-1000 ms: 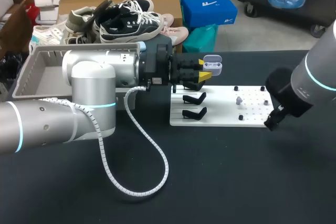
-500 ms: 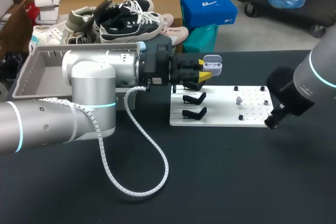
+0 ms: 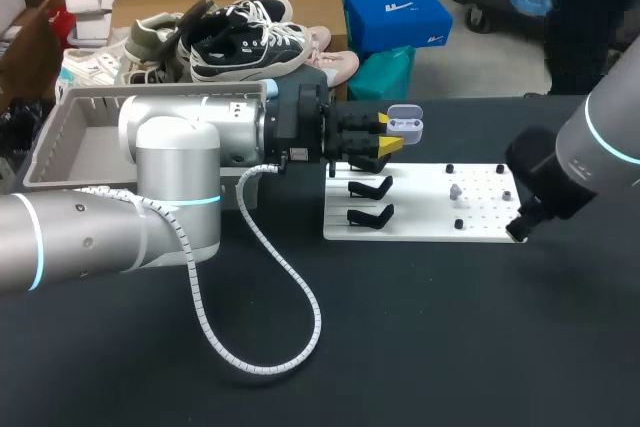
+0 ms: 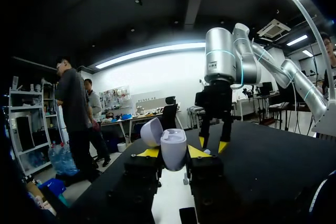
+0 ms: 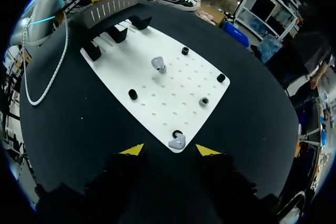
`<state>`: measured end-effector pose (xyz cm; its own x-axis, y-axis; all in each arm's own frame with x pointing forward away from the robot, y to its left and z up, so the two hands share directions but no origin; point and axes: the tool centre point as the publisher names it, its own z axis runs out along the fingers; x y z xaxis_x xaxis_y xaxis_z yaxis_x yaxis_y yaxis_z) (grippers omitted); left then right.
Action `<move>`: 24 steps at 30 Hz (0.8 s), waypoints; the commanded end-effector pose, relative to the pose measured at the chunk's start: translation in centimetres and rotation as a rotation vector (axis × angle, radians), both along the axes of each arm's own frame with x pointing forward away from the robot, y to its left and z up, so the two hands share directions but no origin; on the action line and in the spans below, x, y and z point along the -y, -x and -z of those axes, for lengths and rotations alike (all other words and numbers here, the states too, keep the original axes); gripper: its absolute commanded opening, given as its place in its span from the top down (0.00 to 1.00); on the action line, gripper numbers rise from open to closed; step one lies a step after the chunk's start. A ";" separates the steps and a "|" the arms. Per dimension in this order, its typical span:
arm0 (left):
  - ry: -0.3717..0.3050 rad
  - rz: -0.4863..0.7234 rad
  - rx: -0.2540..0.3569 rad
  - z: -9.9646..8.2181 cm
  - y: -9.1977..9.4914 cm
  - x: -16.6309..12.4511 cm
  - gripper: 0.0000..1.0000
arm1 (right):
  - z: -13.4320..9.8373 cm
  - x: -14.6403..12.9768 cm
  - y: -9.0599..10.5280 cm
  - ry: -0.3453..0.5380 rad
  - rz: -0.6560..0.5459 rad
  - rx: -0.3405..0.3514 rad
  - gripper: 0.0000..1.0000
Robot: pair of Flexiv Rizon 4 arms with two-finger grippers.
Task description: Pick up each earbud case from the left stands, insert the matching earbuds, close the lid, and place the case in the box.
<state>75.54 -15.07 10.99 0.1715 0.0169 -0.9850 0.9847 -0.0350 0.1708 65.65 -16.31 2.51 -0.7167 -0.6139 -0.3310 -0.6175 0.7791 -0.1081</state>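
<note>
The left fingers (image 4: 148,152) are gripping the open case (image 4: 173,149) above the white board's (image 5: 173,85) far edge, while the right fingers (image 5: 131,149) are closing astride an earbud (image 5: 177,141) at its near-right corner, needing a straight, centred approach before pinching it gently.

From above and behind, the head camera looks down the black table (image 3: 450,347); the left wrist camera looks out past the held case into the room, and the right one, close in, looks down onto the flat white pegboard (image 3: 420,219).
</note>
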 end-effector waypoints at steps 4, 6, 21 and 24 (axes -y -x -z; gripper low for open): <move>0.002 0.000 0.001 0.1 0.0 0.0 1.00 | 0.2 -0.1 -0.3 -0.002 -0.003 -0.014 0.50; 0.002 0.000 0.001 0.1 0.0 0.0 1.00 | 0.3 -0.1 -0.4 -0.003 -0.003 -0.016 0.51; 0.002 0.000 0.001 0.1 0.0 0.0 1.00 | 0.6 -0.2 -0.7 -0.004 0.006 -0.024 0.60; 0.002 0.000 0.001 0.1 0.0 0.0 1.00 | 0.7 -0.2 -0.8 -0.002 0.009 -0.024 0.63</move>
